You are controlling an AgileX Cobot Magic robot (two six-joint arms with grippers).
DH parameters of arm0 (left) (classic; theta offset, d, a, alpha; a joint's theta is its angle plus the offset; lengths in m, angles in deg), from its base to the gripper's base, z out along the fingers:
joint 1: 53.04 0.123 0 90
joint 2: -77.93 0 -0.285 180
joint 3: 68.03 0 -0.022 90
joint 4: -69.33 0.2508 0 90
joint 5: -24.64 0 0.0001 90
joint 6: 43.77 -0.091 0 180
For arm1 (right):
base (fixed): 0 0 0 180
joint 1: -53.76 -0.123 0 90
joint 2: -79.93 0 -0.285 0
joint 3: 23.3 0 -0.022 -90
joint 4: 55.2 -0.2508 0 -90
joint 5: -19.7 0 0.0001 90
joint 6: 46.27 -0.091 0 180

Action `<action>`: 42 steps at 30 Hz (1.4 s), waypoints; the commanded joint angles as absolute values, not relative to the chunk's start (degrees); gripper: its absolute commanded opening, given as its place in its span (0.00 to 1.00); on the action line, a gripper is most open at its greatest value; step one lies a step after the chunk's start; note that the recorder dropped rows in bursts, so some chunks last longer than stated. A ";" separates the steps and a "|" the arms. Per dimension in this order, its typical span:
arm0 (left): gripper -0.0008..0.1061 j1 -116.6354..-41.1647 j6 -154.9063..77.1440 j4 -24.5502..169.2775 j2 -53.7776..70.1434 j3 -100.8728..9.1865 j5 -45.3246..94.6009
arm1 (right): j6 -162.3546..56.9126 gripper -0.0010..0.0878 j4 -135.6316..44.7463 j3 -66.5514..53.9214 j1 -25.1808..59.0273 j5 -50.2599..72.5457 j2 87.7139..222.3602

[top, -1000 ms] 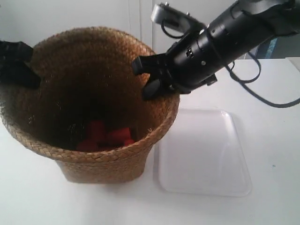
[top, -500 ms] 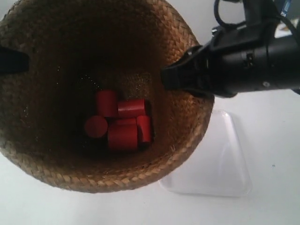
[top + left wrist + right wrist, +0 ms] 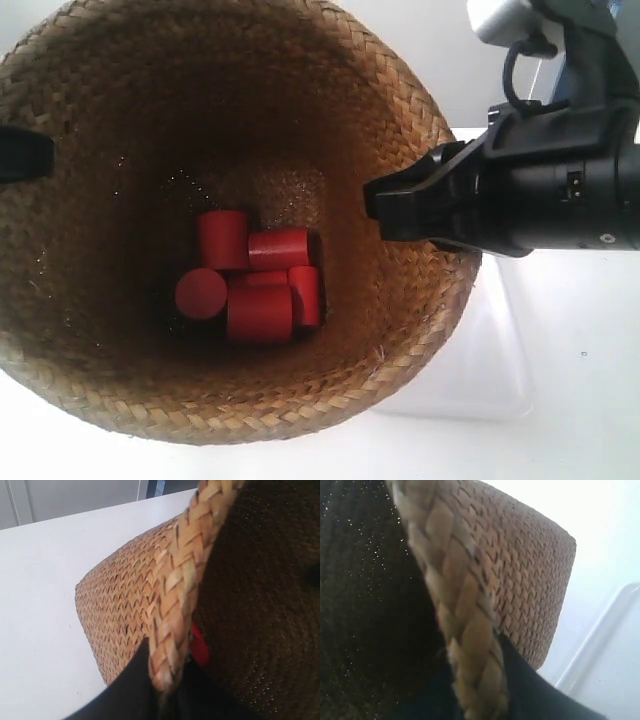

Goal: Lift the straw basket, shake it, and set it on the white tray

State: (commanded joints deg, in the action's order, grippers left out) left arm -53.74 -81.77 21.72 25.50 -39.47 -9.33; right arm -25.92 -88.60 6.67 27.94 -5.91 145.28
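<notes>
White table (image 3: 590,400): straw basket (image 3: 400,110) aloft, its rim clenched on opposite sides by left gripper (image 3: 167,692) and right gripper (image 3: 480,690). It hangs beside the white tray (image 3: 490,350), overlapping its edge; the tray lies on the right gripper's side.

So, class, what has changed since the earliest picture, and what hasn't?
The straw basket has risen off the table toward the camera, now hiding part of the white tray. Nothing grasped or released: left gripper and right gripper stay clamped on its rim. Tray unmoved; red cylinders remain inside.
</notes>
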 joint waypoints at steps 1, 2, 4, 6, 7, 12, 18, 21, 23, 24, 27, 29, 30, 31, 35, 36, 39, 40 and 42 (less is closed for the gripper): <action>0.01 -53.74 -81.77 21.52 25.15 -39.47 -9.22 | -25.92 0.01 -88.60 6.67 27.94 -4.83 145.28; 0.01 -53.74 -81.56 21.05 24.76 -39.47 -9.07 | -25.92 0.01 -88.60 6.67 27.94 -3.93 145.41; 0.01 -53.74 -81.18 19.15 23.62 -39.47 -9.07 | -25.92 0.01 -88.60 6.67 27.94 -2.28 145.75; 0.01 -53.74 -81.19 17.10 22.39 -39.47 -9.44 | -25.92 0.01 -88.60 6.67 27.94 -1.46 145.87; 0.01 -53.74 -81.19 16.67 22.21 -39.47 -9.58 | -26.02 0.01 -88.80 6.55 27.94 -1.46 145.64; 0.01 -53.74 -83.03 14.76 27.03 -39.47 -11.83 | -28.64 0.01 -91.72 6.05 27.82 -6.10 137.85; 0.01 -53.74 -90.82 8.71 28.00 -36.55 0.08 | -30.97 0.01 -86.94 13.93 27.57 11.93 138.95; 0.01 -53.74 -88.46 8.49 23.74 -35.41 0.32 | -34.58 0.01 -87.43 14.04 27.68 13.92 145.64; 0.01 -53.82 -90.53 8.57 25.69 -38.20 -11.59 | -37.48 0.01 -88.57 8.77 26.60 -0.26 144.69; 0.01 -53.82 -92.06 8.12 27.78 -39.55 -15.62 | -37.12 0.01 -88.31 6.75 25.31 -4.80 143.33; 0.01 -53.82 -92.43 7.16 33.03 -39.39 -9.70 | -37.42 0.01 -81.49 6.74 21.90 0.64 139.70; 0.01 -53.82 -94.47 6.28 32.45 -35.57 0.34 | -41.63 0.01 -73.85 9.89 21.92 12.18 142.91; 0.01 -53.82 -95.42 5.85 30.41 -33.50 4.31 | -44.17 0.01 -70.72 10.92 22.94 15.54 146.43; 0.01 -53.82 -95.95 6.11 28.43 -32.24 6.06 | -45.25 0.01 -68.94 10.81 24.48 15.34 149.06; 0.01 -53.82 -95.04 7.31 29.43 -36.20 -3.65 | -46.87 0.01 -66.89 2.64 24.62 -4.85 150.79; 0.01 -53.82 -94.31 7.44 31.02 -37.78 -4.91 | -48.58 0.01 -65.67 1.40 23.45 -6.04 148.88; 0.01 -53.82 -93.64 7.60 33.53 -38.69 -3.74 | -59.99 0.01 -54.32 0.89 21.28 -2.12 143.60; 0.01 -53.82 -93.77 8.84 33.16 -37.51 -2.44 | -64.50 0.01 -48.16 1.38 21.14 -0.54 143.86; 0.01 -53.82 -93.77 10.27 29.96 -34.82 1.75 | -73.10 0.01 -35.53 2.25 21.26 -0.85 148.01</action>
State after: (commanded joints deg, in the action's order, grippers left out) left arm -53.82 -93.77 10.27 29.96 -34.82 1.75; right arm -73.10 -35.53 2.25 21.26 -0.85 148.01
